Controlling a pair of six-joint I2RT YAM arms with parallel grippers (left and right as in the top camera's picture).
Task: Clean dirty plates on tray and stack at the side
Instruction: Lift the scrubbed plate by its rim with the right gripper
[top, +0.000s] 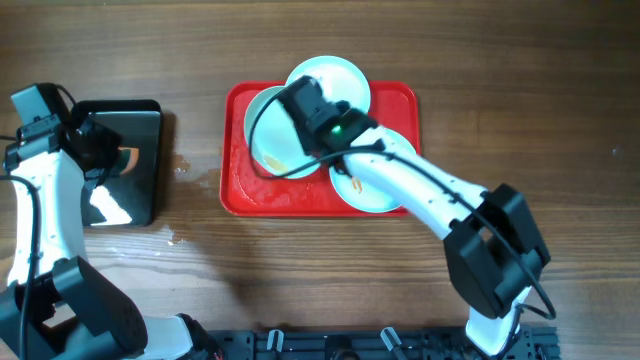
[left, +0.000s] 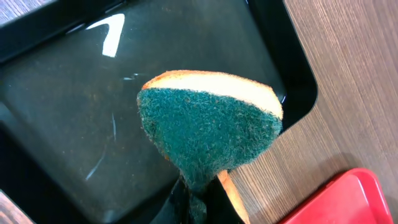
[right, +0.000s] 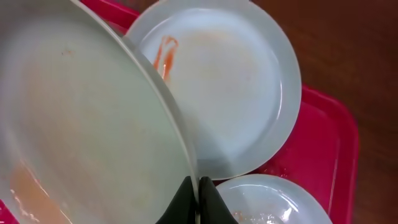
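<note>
The red tray (top: 260, 198) lies mid-table with three pale mint-blue plates. My right gripper (top: 300, 108) is shut on the rim of the left plate (top: 268, 140) and holds it tilted; in the right wrist view the jaws (right: 198, 199) pinch that plate (right: 81, 124), which has a faint orange smear. The far plate (top: 335, 75) carries an orange sauce streak (right: 163, 53). The near-right plate (top: 372, 190) lies partly under my right arm. My left gripper (left: 202, 205) is shut on a green-and-yellow sponge (left: 208, 127) above the black tray (left: 62, 124).
The glossy black tray (top: 145, 140) sits at the left, wet inside. Water drops (top: 180, 168) lie on the wooden table between the two trays. A corner of the red tray (left: 348, 199) shows in the left wrist view.
</note>
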